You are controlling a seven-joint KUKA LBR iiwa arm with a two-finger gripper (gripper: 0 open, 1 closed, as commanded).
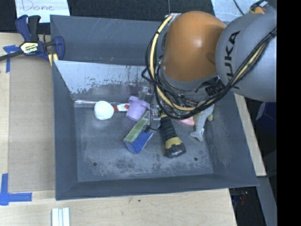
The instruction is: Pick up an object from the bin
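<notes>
Here the bin [66, 140] holds a white ball [104, 110], sponge [138, 136] and cylinder [171, 138].

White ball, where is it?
In the camera view the white ball lies back left on the bin's floor, just left of the purple toy.

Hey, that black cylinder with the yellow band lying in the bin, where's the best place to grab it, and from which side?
The black cylinder lies flat on the bin floor, so I'd come straight down and close across its narrow black middle, just beyond the yellow band. Mind the blue and green block close beside it.
</notes>
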